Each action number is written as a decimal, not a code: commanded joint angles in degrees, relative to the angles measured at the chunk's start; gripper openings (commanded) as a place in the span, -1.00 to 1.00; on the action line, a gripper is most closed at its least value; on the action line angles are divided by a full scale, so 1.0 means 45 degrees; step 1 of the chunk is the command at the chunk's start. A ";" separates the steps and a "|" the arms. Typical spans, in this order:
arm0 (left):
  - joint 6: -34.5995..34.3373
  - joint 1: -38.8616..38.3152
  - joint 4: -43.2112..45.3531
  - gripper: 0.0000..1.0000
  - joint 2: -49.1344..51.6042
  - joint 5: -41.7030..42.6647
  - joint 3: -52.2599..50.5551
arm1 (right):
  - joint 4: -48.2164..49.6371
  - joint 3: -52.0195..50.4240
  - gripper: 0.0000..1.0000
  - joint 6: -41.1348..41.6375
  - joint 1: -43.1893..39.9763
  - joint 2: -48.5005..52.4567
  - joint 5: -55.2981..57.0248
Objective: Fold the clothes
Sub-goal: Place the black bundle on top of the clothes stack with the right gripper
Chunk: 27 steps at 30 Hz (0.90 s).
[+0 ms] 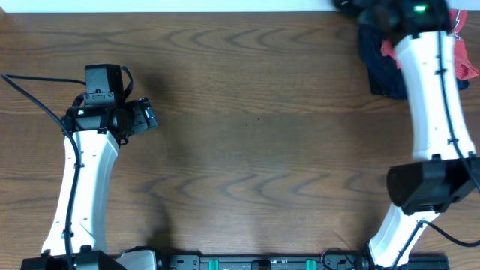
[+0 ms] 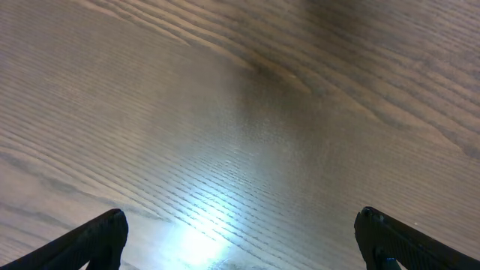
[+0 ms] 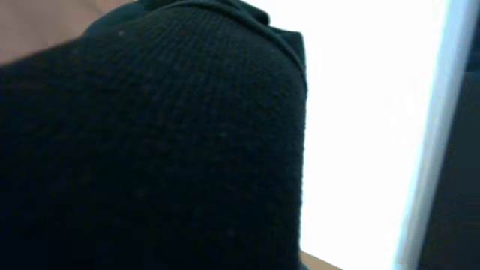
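The left arm (image 1: 79, 180) rose from the near left edge of the table (image 1: 247, 112), and the left gripper (image 1: 144, 114) pointed toward the table's middle, its fingers (image 2: 97, 236) spread wide above the tabletop. The right arm (image 1: 431, 90) stretched to the table's far right corner, where the right gripper (image 1: 367, 10) showed no fingers in any view

Brown wood-grain table (image 1: 247, 127), bright glare (image 2: 199, 240), white strip (image 1: 150, 5) beyond far edge

L pincer (image 2: 241, 216) over table (image 1: 247, 135), left side; garment pile (image 1: 377, 67) far-right corner, under R arm (image 1: 431, 90).
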 commanded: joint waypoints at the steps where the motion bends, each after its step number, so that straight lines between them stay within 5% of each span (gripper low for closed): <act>1: -0.0146 0.0058 0.0024 0.96 0.0073 0.0083 0.0146 | 0.1433 0.0155 -0.98 -0.2395 -0.1491 0.0117 -0.1501; 10: -0.0151 0.0058 0.0699 0.96 0.0073 0.0083 0.0146 | 0.3541 0.0155 -0.98 -0.4813 -0.3900 0.1214 -0.6586; 27: -0.0155 0.0058 0.1287 0.96 0.0073 0.0087 0.0146 | 0.3308 0.0155 -0.98 -0.5304 -0.4750 0.2754 -0.5994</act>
